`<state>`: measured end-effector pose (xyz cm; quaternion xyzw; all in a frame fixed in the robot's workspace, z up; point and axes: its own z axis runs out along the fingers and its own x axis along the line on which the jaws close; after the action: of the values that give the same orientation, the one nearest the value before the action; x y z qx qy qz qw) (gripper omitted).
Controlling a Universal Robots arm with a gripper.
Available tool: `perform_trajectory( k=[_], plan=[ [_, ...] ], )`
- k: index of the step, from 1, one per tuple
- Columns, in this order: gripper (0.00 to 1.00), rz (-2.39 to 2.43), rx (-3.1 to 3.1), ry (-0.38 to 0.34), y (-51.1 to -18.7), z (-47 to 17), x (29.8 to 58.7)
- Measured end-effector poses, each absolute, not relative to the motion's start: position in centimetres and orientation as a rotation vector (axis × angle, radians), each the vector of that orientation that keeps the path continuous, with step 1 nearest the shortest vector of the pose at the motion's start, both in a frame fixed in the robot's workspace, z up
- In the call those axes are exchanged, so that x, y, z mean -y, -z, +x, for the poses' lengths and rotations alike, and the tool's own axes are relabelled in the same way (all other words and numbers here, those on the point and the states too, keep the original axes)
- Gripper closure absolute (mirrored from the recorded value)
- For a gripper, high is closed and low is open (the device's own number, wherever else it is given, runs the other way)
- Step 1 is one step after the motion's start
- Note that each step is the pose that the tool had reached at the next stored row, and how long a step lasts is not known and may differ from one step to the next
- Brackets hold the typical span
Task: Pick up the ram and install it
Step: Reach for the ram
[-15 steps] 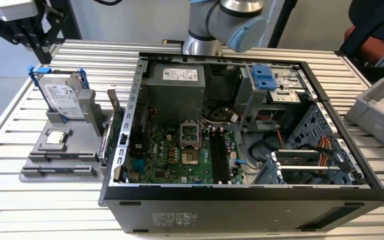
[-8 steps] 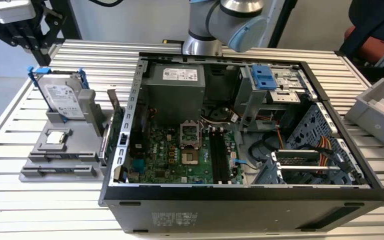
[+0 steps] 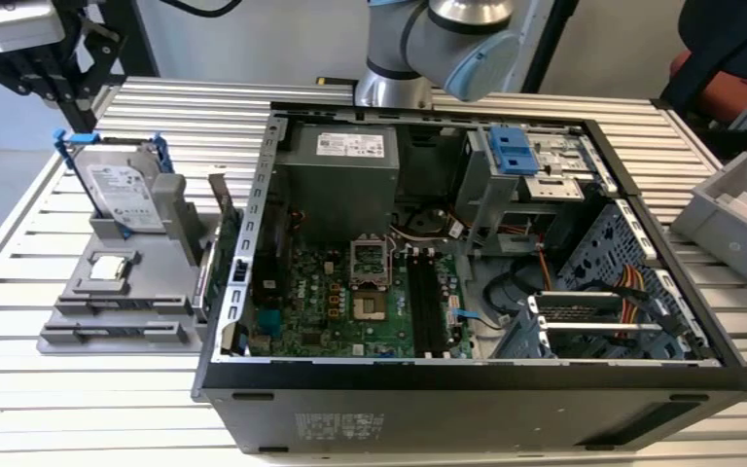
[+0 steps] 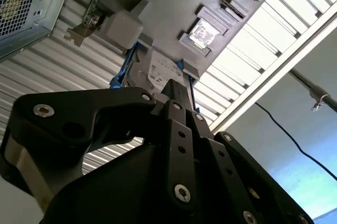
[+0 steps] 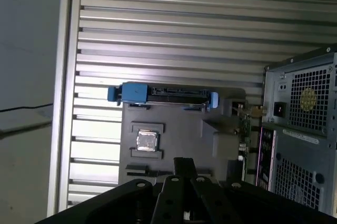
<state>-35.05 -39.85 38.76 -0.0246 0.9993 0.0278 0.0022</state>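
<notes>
Grey metal slats make up the surface (image 3: 153,117), and a big black computer case (image 3: 478,413) lies open on it in the middle of the exterior view. Inside the case is a green motherboard (image 3: 328,302). A little toward the exterior view's right on that board run the long black memory slots (image 3: 449,302), side by side. In the slot nearest the board's middle stands a long, thin, dark strip. It is flat, narrow and about as long as the slots. It looks like the ram (image 3: 419,304) sitting in its slot, but I cannot be sure. At the exterior view's left, just beside the case, sits a grey holder (image 3: 114,336). A hard drive (image 3: 124,199) with blue clips stands upright at the holder's far end. A small square silvery chip (image 3: 112,268) lies in a pocket nearer the front. A tall green card (image 3: 225,263) stands on edge on the side next to the case. The robot arm (image 3: 458,44) is at the top of the exterior view, behind the case. In both wrist views the black jaws hang high over the grey holder, well apart from it, with the chip below them. Their fingertips (image 4: 176,90) (image 5: 184,165) are pulled tight together into one narrow black tip.
</notes>
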Motion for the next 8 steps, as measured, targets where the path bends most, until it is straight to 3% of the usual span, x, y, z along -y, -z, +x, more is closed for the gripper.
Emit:
perform_trajectory(
  k=[8],
  plan=[
    [1.00, -0.069, -3.135, -0.087, -38.74, -35.05, 40.72]
  ],
)
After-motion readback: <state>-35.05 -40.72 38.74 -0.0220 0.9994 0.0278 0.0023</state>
